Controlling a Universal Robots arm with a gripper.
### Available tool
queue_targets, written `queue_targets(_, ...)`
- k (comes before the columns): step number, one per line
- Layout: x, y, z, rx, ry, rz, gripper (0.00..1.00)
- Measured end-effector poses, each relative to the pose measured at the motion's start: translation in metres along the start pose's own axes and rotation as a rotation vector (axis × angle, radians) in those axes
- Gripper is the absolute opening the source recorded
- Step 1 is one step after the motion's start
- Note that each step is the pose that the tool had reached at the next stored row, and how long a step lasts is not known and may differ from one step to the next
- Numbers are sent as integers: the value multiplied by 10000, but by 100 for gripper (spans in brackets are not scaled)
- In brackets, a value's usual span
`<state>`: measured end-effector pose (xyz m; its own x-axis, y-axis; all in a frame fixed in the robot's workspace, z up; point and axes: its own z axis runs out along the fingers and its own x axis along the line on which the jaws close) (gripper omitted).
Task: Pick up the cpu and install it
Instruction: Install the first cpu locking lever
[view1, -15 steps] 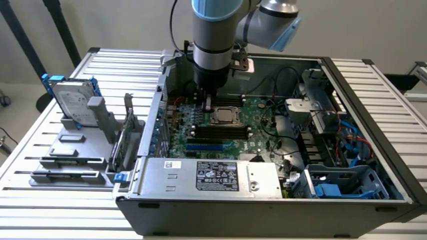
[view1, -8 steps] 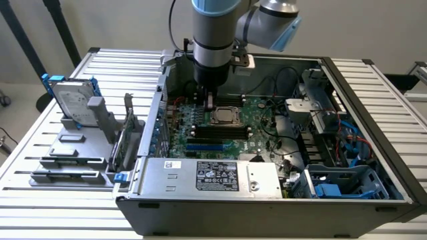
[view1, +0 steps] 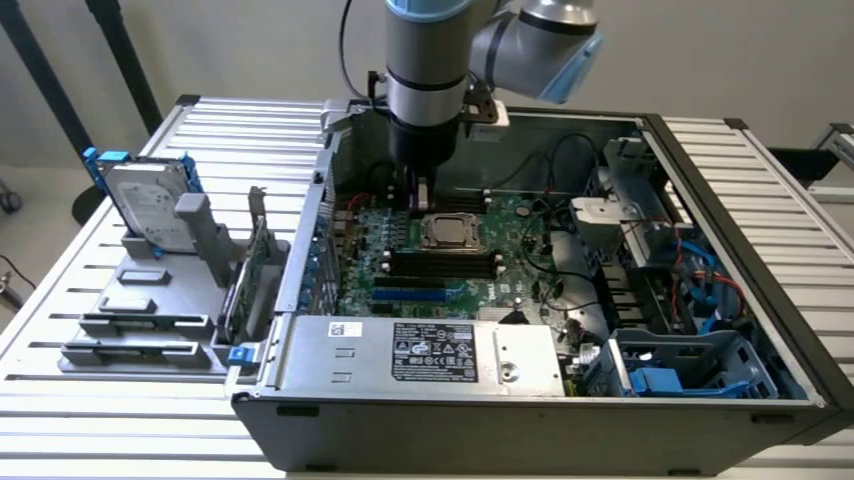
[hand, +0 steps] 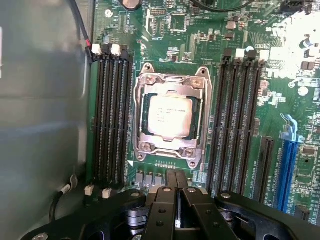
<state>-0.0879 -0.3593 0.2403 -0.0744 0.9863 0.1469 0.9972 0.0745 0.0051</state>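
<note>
Hovering beside the dark metal-framed motherboard socket (hand: 172, 116), the black two-fingered gripper (hand: 176, 179) is clenched and empty; the small square silver-topped cpu (hand: 170, 116) sits inside that socket, so approaching squarely above it seems wise.

Open computer case (view1: 534, 400) on a slatted table (view1: 80, 300), arm reaching in from above.
The cpu (hand: 170, 116) lies in the motherboard socket (hand: 172, 80), between two banks of memory slots (hand: 112, 120); the gripper (hand: 176, 181) hangs just beside the socket. A hard drive (view1: 144, 205) stands outside the case, toward the exterior view's left.
</note>
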Motion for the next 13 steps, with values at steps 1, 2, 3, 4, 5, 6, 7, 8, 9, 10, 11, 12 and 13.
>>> queue_targets(1,24,2,3,3,-26,-20,11)
queue_targets(2,47,4,7,6,-54,-42,11)
queue_targets(3,70,5,10,12,-86,-63,11)
queue_targets(4,91,7,11,19,-117,-93,11)
queue_targets(5,115,8,10,23,-148,-119,11)
queue_targets(6,135,10,9,30,-186,-137,11)
queue_targets(7,140,9,9,38,-247,-149,11)
queue_targets(8,140,10,9,38,-249,-151,11)
queue_targets(9,140,10,9,38,-249,-152,11)
queue_targets(10,140,10,9,38,-250,-151,11)
queue_targets(11,140,9,9,38,-251,-151,11)
queue_targets(12,140,10,9,38,-250,-151,11)
queue_targets(13,140,10,9,38,-251,-151,11)
